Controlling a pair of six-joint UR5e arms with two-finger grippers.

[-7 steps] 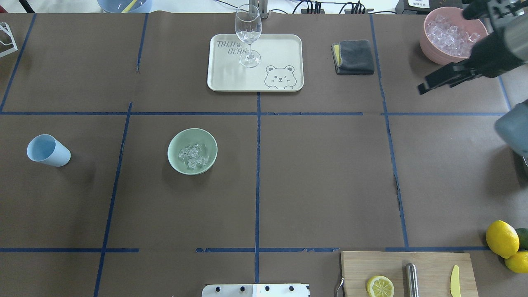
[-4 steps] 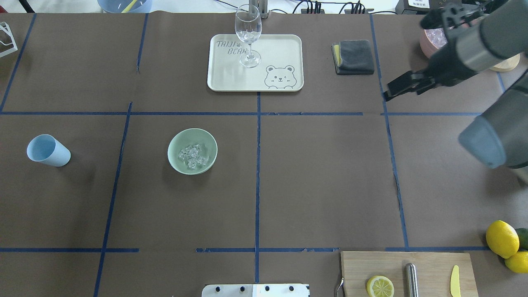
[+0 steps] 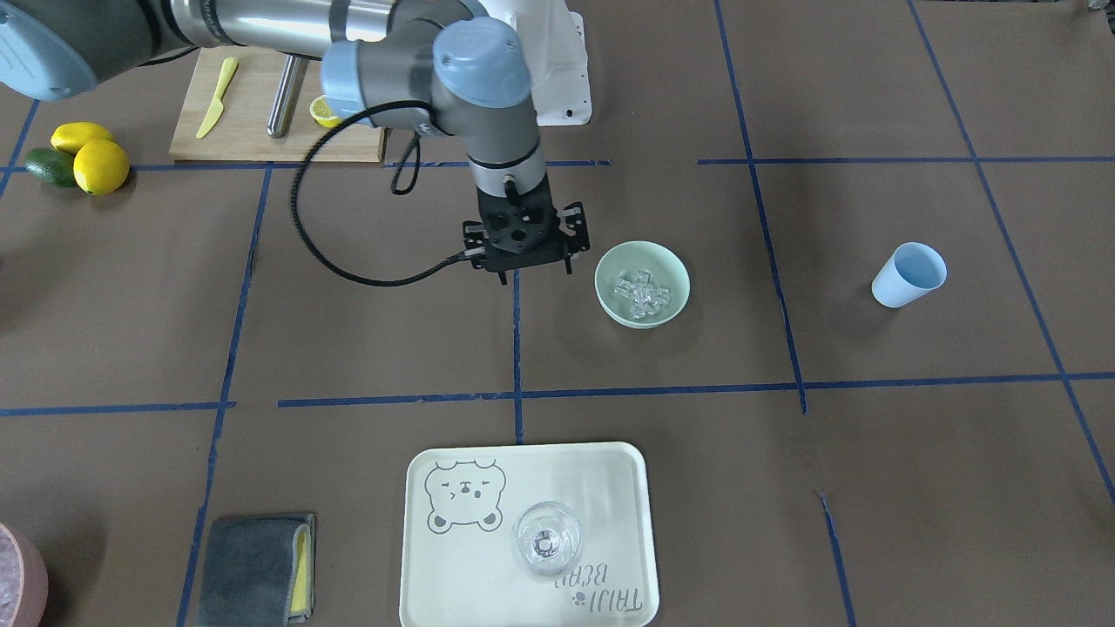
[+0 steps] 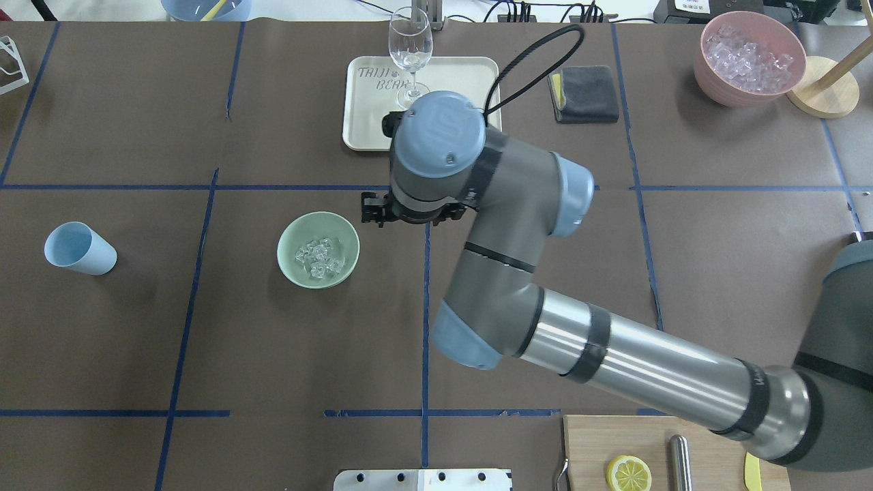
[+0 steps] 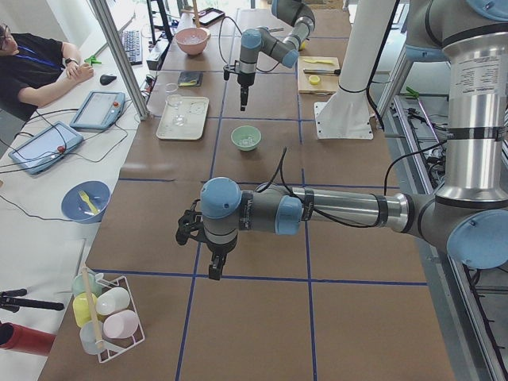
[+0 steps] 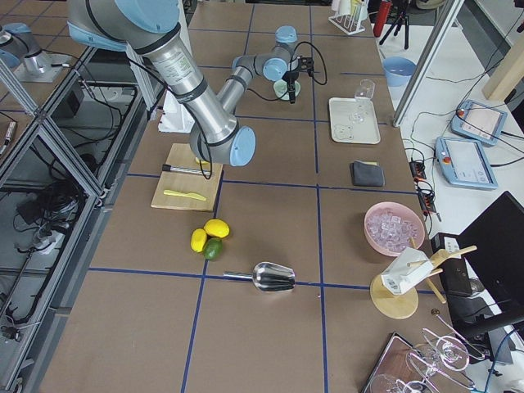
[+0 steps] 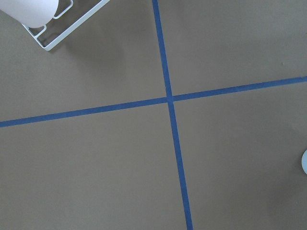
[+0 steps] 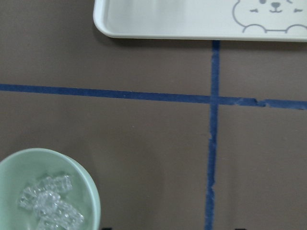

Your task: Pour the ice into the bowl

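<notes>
Handful of slick, light ice (image 4: 319, 258) already in the mint bowl (image 4: 292, 235); I'd pinch its stiff rim; right gripper (image 3: 535, 272), at its 2 o'clock overhead, is spread wide, empty.

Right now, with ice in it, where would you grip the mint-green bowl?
Pinch the rim of the bowl from straight above, one finger inside and one outside, probably on the side nearest the right gripper. It sits upright and looks too wide to span, and the ice lies in the middle, leaving the inner wall free.
</notes>
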